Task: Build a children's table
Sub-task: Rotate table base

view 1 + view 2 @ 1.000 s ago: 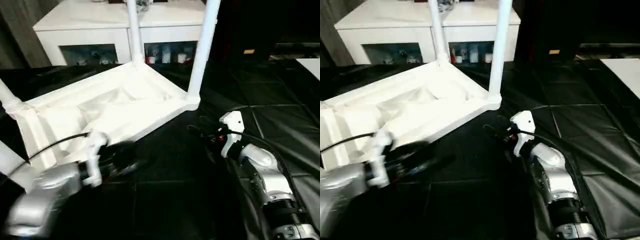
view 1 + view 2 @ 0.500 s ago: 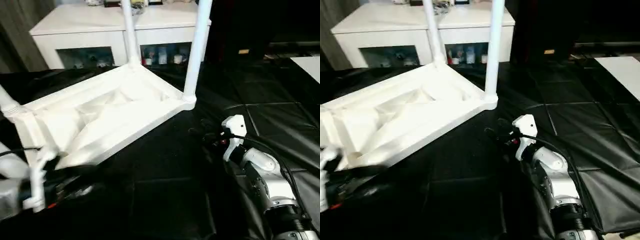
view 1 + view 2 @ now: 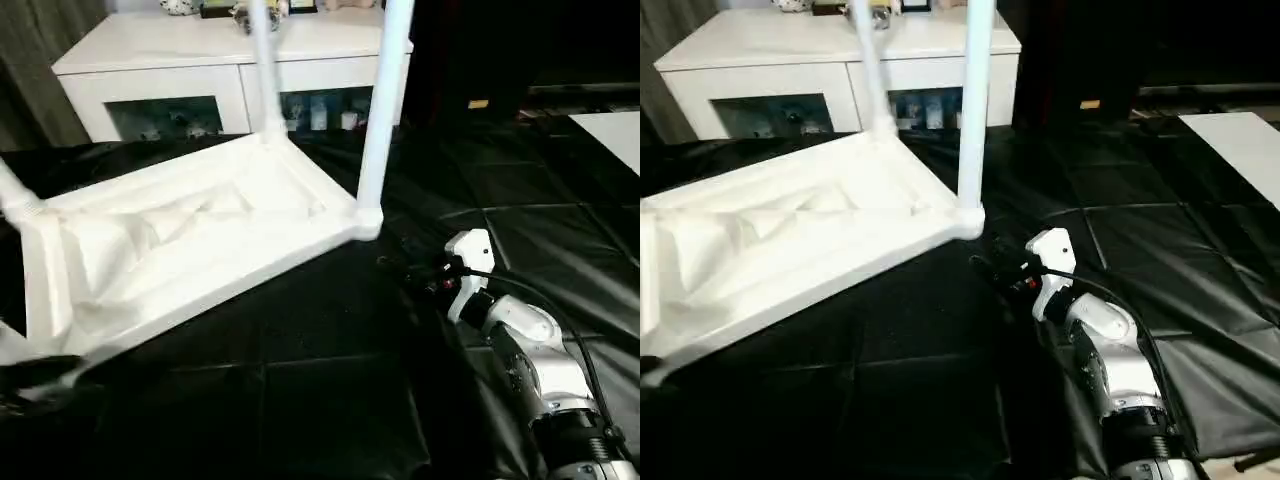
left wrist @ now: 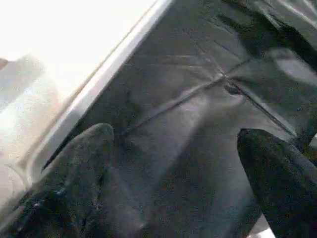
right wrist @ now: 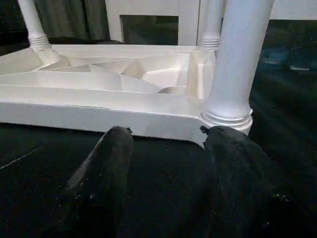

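On the black mat (image 3: pixel 330 400) in your head view, the table (image 3: pixel 190 240) lies upside down, legs up, before the white cabinet (image 3: pixel 160 70); your right claw (image 3: pixel 415 272) sits near its corner. Left wrist view: left claw (image 4: pixel 173 163) wide open, empty, beside the table's edge. Right wrist view: right claw (image 5: pixel 168 148) partly open, empty, facing a leg (image 5: pixel 237 64).

Light falls from above, bright on the upturned white plastic children's table (image 3: pixel 190 240), whose ribbed underside washes out to near glare. The black padded floor mat (image 3: pixel 330 400) carries soft sheen along its seams (dim elsewhere). The far background is dark. The left wrist view is blurred and overexposed at the table's edge (image 4: pixel 64 44); the right wrist view is sharper.
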Tool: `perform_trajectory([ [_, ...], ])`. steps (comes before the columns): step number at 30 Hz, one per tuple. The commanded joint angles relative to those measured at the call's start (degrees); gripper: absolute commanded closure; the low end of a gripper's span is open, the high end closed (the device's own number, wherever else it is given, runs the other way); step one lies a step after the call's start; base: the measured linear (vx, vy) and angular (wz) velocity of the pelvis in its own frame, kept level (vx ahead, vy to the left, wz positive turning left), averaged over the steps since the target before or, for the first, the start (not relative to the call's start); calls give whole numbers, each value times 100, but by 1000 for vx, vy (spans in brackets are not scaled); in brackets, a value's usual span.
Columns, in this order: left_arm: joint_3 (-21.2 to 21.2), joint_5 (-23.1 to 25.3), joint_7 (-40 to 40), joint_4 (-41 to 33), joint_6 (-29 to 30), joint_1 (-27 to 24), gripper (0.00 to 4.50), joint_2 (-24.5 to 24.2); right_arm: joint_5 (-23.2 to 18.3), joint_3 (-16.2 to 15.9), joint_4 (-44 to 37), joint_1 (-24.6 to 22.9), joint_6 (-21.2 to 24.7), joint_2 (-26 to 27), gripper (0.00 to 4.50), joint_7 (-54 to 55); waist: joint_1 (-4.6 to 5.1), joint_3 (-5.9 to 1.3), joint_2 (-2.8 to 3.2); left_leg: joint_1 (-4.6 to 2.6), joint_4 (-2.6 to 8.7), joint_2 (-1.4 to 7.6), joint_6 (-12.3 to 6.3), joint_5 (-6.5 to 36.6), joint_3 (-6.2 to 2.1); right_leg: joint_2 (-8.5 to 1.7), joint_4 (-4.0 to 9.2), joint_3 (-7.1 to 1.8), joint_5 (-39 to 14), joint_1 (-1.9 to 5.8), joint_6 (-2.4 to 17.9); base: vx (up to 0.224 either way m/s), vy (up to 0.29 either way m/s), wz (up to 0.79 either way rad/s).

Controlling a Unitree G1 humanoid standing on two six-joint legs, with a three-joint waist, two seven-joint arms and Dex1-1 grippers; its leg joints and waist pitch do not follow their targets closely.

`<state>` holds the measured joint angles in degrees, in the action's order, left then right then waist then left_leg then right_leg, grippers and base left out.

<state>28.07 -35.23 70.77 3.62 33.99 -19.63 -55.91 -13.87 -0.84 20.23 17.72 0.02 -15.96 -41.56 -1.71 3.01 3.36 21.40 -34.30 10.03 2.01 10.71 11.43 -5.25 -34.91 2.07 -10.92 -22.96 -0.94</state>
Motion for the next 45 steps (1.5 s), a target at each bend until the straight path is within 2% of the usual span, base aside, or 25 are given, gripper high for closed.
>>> perform_trajectory([
  [1, 271, 63, -38, 190, -173, 61, 5, -80, -26, 9, -62, 53, 37, 1, 182, -6, 15, -236, 94, -192, 596, 267, 258, 2964, -195, -209, 524, -201, -2362, 30, 1038, 0, 0, 0],
  [3, 600, -179, -188, 435, -276, 375, 5, 110, -19, 6, -56, 55, 31, 13, 182, 1, -12, -247, 107, -246, 581, 260, 290, 2991, -168, -197, 526, -201, -2234, 7, 1111, 0, 0, 0],
  [7, 856, -426, -228, 617, -209, 472, 5, 264, -14, 6, -76, 40, 28, 25, 182, 12, -15, -232, 103, -214, 602, 264, 326, 3077, -188, -206, 501, -188, -2302, 53, 1116, 0, 0, 0],
  [8, 900, -417, -255, 691, -258, 462, 5, 295, -11, 5, -77, 33, 22, 27, 182, 12, -7, -244, 93, -204, 598, 262, 305, 3011, -187, -212, 499, -192, -2265, 65, 1117, 0, 0, 0],
  [10, 1003, -389, -331, 885, -383, 484, 5, 383, -7, 2, -84, 20, 17, 30, 182, 12, -5, -240, 112, -190, 593, 259, 277, 2962, -188, -218, 506, -192, -2267, 71, 1117, 0, 0, 0],
  [12, 1130, -389, -426, 1123, -533, 535, 5, 508, -6, 0, -91, 15, 15, 34, 182, 12, -3, -245, 105, -207, 581, 256, 267, 2969, -182, -218, 520, -193, -2326, 64, 1103, 0, 0, 0],
  [15, 1271, -317, -517, 1387, -786, 490, 5, 736, -3, 2, -89, 6, -6, 43, 182, 12, 24, -244, 101, -170, 590, 260, 256, 2956, -210, -232, 519, -185, -2401, 97, 1060, 0, 0, 0],
  [18, 1364, -354, -598, 1453, -862, 514, 5, 857, 0, -3, -83, 13, -11, 52, 182, 12, 4, -238, 91, -209, 590, 274, 251, 3015, -210, -234, 542, -197, -2500, 60, 1050, 0, 0, 0],
  [19, 1440, -445, -625, 1454, -843, 528, 5, 932, 2, -15, -94, 8, -12, 59, 182, 8, 12, -235, 71, -211, 583, 271, 250, 3025, -196, -227, 547, -200, -2474, 53, 1077, 0, 0, 0],
  [22, 1601, -728, -593, 1399, -642, 417, 5, 1108, 24, -59, -92, 3, -36, 62, 182, -33, -4, -247, 80, -209, 582, 277, 251, 2967, -186, -215, 516, -195, -2292, 60, 1156, 0, 0, 0],
  [26, 1781, -779, -648, 1593, -820, 373, 5, 1290, 21, -49, -43, 38, -57, 75, 182, -28, -13, -240, 74, -207, 585, 277, 226, 2990, -182, -215, 527, -197, -2327, 61, 1129, 0, 0, 0],
  [29, 1958, -859, -679, 1764, -912, 355, 5, 1387, 19, -57, -33, 48, -60, 90, 182, -42, -28, -243, 45, -192, 583, 278, 210, 2922, -182, -221, 520, -202, -2316, 68, 1128, 0, 0, 0],
  [30, 2028, -886, -687, 1818, -947, 362, 5, 1412, 29, -74, -26, 49, -68, 94, 182, -62, -24, -238, 29, -204, 580, 279, 208, 2949, -173, -215, 532, -200, -2364, 54, 1111, 0, 0, 0],
  [32, 2153, -939, -713, 1907, -1046, 388, 5, 1432, 42, -97, -16, 51, -86, 98, 182, -85, -23, -236, 39, -186, 587, 280, 213, 2940, -188, -227, 529, -198, -2411, 71, 1086, 0, 0, 0],
  [33, 2203, -946, -741, 1956, -1104, 409, 5, 1426, 42, -100, -17, 52, -86, 101, 182, -86, -21, -236, 26, -188, 590, 281, 215, 2967, -191, -222, 540, -195, -2451, 67, 1055, 0, 0, 0],
  [40, 2512, -1083, -732, 2321, -1273, 613, 5, 1261, 43, -112, 12, 61, -106, 110, 182, -118, -51, -239, 31, -230, 599, 292, 263, 3093, -183, -209, 536, -200, -2405, 38, 1050, 0, 0, 0],
  [44, 2736, -1120, -978, 2715, -1699, 1087, 5, 1144, 43, -117, 17, 44, -124, 116, 182, -117, -91, -248, 53, -235, 594, 288, 289, 3052, -182, -214, 521, -197, -2270, 49, 1093, 0, 0, 0],
  [45, 2759, -1103, -1021, 2828, -1805, 1189, 5, 1111, 42, -120, 15, 38, -128, 117, 182, -117, -99, -243, 87, -233, 604, 288, 309, 3101, -185, -207, 513, -188, -2286, 50, 1077, 0, 0, 0],
])
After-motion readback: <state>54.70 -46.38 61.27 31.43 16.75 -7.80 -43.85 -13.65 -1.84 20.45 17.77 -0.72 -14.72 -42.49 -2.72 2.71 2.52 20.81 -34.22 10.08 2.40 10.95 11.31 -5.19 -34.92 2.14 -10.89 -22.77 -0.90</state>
